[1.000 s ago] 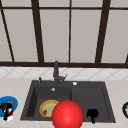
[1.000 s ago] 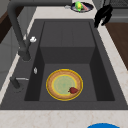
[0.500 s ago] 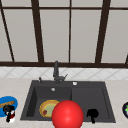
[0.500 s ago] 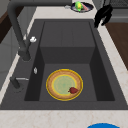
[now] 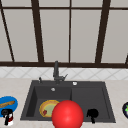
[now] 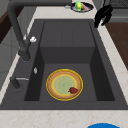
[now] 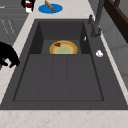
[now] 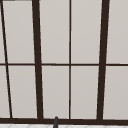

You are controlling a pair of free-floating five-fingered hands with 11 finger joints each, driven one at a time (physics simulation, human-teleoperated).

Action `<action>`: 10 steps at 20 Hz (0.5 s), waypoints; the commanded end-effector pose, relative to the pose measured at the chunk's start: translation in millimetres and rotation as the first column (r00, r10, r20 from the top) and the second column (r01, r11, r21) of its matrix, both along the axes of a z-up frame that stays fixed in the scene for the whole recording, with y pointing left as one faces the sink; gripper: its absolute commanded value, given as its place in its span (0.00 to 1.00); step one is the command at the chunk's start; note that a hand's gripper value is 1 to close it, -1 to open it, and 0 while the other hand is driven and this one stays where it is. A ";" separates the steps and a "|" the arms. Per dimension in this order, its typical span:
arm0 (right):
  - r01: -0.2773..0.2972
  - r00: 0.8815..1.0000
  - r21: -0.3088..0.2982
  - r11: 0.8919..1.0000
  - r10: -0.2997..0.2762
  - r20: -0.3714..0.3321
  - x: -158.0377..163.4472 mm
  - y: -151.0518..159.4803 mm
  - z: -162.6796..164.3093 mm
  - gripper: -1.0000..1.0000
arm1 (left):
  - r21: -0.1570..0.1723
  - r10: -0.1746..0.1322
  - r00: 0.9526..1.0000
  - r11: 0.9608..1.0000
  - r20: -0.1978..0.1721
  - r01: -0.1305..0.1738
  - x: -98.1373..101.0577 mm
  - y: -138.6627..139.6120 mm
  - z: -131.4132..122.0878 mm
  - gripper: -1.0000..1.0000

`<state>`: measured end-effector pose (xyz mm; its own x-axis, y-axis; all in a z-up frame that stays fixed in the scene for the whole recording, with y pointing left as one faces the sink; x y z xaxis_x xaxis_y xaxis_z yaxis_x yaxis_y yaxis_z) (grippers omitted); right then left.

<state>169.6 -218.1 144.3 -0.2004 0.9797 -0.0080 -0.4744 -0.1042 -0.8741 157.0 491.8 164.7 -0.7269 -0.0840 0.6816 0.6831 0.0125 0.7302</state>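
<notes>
At the counter's left end, just beside the blue plate (image 5: 13,106), the left hand (image 5: 6,112) sits against a small red-and-white container (image 5: 9,121), though whether it actually grips it cannot be told. Over the front right edge of the dark sink (image 5: 87,96), the right hand (image 5: 92,113) hovers with fingers hanging loosely, holding nothing. The container looks light, rigid and smooth-sided, likely to slip or tip, so it is probably best taken around its middle, from both sides.
</notes>
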 end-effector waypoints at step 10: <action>0.000 1.000 0.000 1.000 0.000 0.000 0.0 0.0 0.0 0.50 | -0.042 0.061 0.995 0.997 0.077 -0.058 25.2 45.8 -40.2 1.00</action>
<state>169.6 -218.1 144.3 -0.2004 0.9797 -0.0080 -0.4744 -0.1042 -0.8741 179.9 536.8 146.0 -0.7570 -0.0829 0.6481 0.6493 0.0153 0.7604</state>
